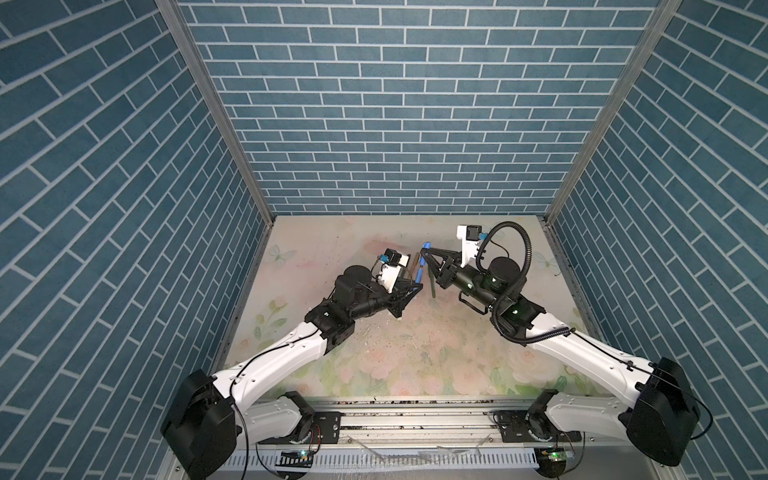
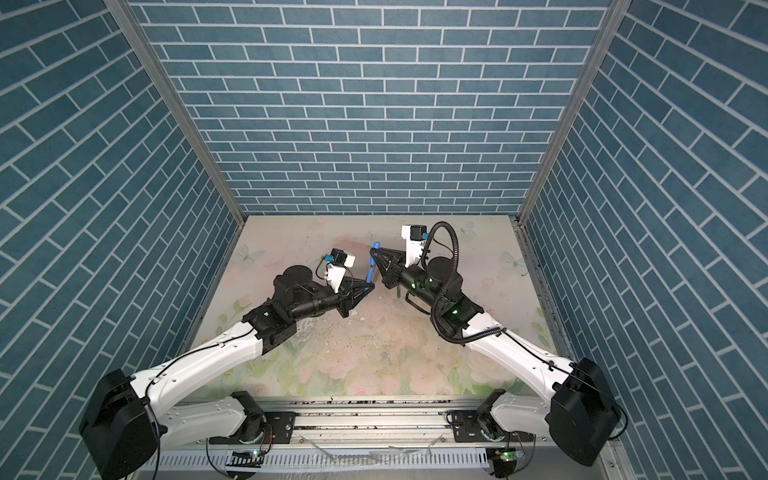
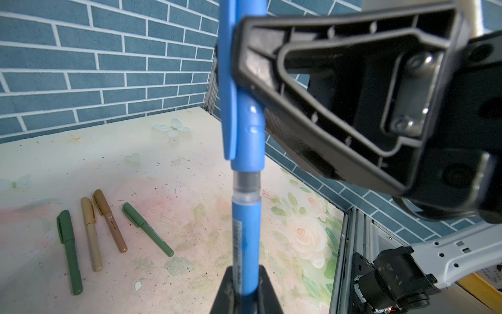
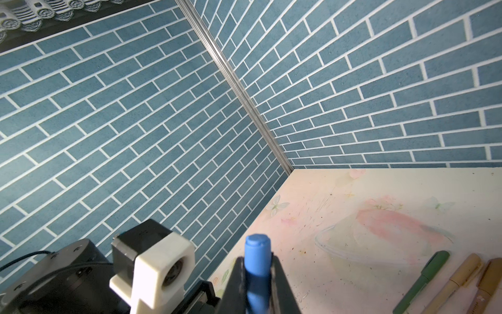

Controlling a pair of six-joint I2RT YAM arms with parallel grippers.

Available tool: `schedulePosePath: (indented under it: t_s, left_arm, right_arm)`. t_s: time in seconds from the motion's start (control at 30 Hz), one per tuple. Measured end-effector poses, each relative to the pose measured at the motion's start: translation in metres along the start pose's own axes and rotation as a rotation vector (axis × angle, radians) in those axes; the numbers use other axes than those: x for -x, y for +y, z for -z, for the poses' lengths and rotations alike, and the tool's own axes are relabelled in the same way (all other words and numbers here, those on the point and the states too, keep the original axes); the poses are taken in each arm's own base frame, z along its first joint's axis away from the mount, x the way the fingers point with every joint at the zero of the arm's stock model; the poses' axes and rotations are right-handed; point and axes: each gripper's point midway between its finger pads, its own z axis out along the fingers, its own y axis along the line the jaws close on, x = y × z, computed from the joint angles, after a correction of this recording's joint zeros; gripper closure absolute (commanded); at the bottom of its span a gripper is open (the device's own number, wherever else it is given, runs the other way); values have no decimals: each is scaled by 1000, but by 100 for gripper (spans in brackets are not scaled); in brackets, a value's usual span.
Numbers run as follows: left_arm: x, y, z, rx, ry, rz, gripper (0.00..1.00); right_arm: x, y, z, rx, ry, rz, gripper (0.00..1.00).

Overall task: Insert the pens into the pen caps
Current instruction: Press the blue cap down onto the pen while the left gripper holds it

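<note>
Obs: blue pen (image 3: 245, 244) and blue cap (image 3: 245, 122) sit mid-frame in both top views, held above the table (image 1: 374, 332). The left gripper (image 3: 244, 291) is clamped tight on the pen; the right gripper (image 4: 256, 271) is pinched on the cap. Cap partly on. Light, stiff, slick plastic. It probably slips lengthwise, so grip the round bodies, not the clip.

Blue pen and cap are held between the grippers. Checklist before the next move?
1. Left gripper shut on blue pen: ok.
2. Right gripper shut on blue cap: ok.
3. Cap and pen in line: ok, judging by the left wrist view.
4. Cap fully seated: not ok, a clear collar shows between cap and barrel.
5. Green pen, tan pen, brown pen and second green pen capped, lying on the table: ok.
6. Pen tip condition: cannot tell, hidden inside the cap.
</note>
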Motion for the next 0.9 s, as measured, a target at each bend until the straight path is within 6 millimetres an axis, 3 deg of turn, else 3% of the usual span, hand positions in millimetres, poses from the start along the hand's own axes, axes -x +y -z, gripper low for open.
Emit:
schedulePosePath:
  t_s: [0.4,0.9]
  left_arm:
    - [-6,7,1,32,10,32,100]
    - [9,3,-1,27,31,54,100]
  right_arm:
    - [-20,-2,-1,59,21,-32,89]
    - [-11,-1,4,78,-63,-39,92]
